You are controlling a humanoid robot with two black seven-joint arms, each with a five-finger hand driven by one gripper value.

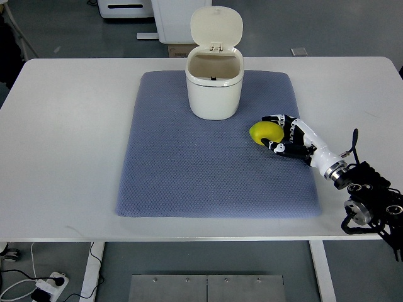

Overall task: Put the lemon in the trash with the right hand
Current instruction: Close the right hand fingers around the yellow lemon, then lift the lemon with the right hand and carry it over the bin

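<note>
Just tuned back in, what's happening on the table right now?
The right hand has its fingers wrapped around the lemon, which sits on the blue mat to the right of the trash bin. The bin stands at the back of the mat with its lid flipped open. The lemon has not yet gone in. The left arm is not in view.
</note>
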